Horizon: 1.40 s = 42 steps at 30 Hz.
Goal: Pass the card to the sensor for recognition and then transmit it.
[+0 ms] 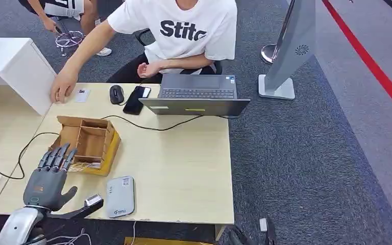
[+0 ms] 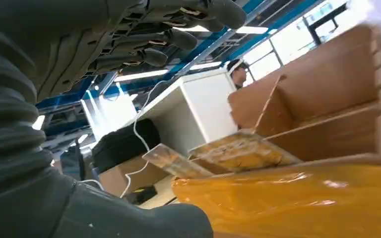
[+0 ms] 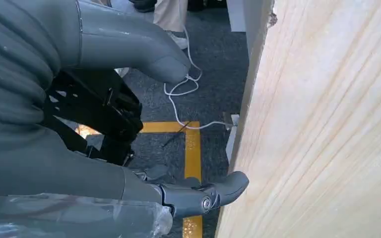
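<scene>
Cards (image 1: 86,166) lie in the box's (image 1: 88,140) near compartment, at the yellow-taped edge — other cells look bare. Left hand (image 1: 48,179) hovers just beside the box, fingers (image 1: 56,156) apart, holding nothing. Risk: cards lean at a slant, spread out, so fingers could drag two up, or shove the light box across the worktop (image 1: 184,163) twd the sensor (image 1: 120,196). Right hand (image 3: 129,124) hangs below the worktop edge, fingers apart, empty. Person's hand (image 1: 63,88) on the far side, near another card (image 1: 82,95).
</scene>
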Each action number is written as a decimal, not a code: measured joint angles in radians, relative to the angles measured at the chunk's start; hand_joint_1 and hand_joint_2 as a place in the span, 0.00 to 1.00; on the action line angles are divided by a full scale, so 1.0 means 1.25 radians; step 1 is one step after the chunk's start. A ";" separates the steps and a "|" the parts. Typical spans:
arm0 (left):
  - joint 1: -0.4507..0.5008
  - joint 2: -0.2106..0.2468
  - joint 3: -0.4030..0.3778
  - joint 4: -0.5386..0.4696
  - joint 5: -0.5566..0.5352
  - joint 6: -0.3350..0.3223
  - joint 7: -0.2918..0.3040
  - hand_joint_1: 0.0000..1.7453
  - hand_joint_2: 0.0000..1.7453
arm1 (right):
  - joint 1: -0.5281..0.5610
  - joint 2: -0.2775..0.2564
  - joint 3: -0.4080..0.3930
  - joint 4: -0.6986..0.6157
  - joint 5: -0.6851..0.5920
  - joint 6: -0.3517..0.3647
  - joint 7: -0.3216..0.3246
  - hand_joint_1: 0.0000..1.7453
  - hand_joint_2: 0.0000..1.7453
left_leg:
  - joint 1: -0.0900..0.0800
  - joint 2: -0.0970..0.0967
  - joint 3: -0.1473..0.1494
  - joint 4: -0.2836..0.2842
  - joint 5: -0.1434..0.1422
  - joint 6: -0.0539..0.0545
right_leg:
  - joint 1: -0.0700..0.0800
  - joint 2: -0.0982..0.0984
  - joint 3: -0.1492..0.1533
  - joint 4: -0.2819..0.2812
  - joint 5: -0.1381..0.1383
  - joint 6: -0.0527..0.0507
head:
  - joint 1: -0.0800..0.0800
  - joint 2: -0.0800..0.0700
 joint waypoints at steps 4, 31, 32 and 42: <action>-0.021 -0.003 0.021 0.036 -0.022 0.015 -0.012 0.00 1.00 | -0.001 0.004 0.000 0.000 0.007 0.003 0.001 0.00 1.00 | 0.000 0.000 0.000 0.000 0.000 0.000 | 0.000 0.000 0.000 0.000 0.000 0.000 | 0.000 0.000; -0.069 -0.008 0.032 0.110 -0.026 0.072 -0.032 0.00 1.00 | -0.006 0.019 0.000 0.000 0.015 0.007 0.012 0.00 1.00 | 0.000 0.000 0.000 0.000 0.000 0.000 | 0.000 0.000 0.000 0.000 0.000 0.000 | 0.000 0.000; -0.069 -0.008 0.032 0.111 -0.027 0.072 -0.032 0.00 1.00 | -0.006 0.019 0.000 0.000 0.015 0.007 0.013 0.00 1.00 | 0.000 0.000 0.000 0.000 0.000 0.000 | 0.000 0.000 0.000 0.000 0.000 0.000 | 0.000 0.000; -0.131 -0.010 0.032 0.184 -0.041 0.072 -0.020 0.00 1.00 | -0.011 0.024 0.000 -0.001 0.023 0.007 0.030 0.00 1.00 | 0.000 0.000 0.000 0.000 0.001 0.000 | 0.000 0.000 0.000 0.000 0.000 0.000 | 0.000 0.000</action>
